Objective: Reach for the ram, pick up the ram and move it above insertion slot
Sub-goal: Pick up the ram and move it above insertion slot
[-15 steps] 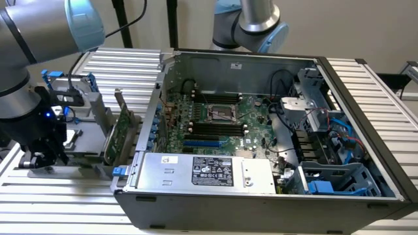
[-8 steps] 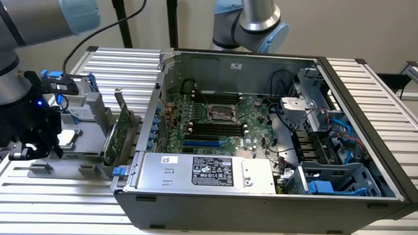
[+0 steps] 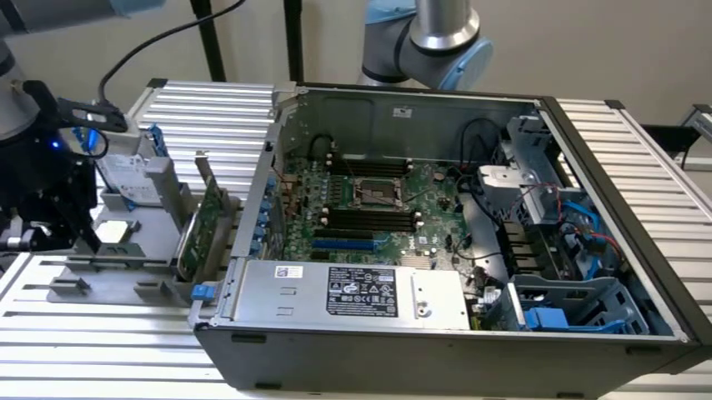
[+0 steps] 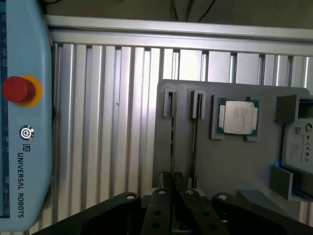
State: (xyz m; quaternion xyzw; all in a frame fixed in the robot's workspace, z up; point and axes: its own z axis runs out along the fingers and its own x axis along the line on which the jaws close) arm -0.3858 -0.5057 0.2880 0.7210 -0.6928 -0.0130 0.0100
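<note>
Where your claw (image 4: 176, 185) hangs over grey fixture (image 4: 230, 166), it's pressed together. On exterior view, claw sits at 9 o'clock of open case (image 3: 445, 250). Hard drive (image 3: 139, 179) at claw's 1 o'clock. Expansion card (image 3: 206, 225) at 3 o'clock, between claw and case. Chip (image 4: 238, 117) in fixture pocket. Pendant (image 4: 24, 147) on slatted table (image 4: 107, 122). Ram (image 4: 171, 137): thin edge-on strip upright in fixture slot, straight ahead of claw tip, very near; contact unclear.
</note>
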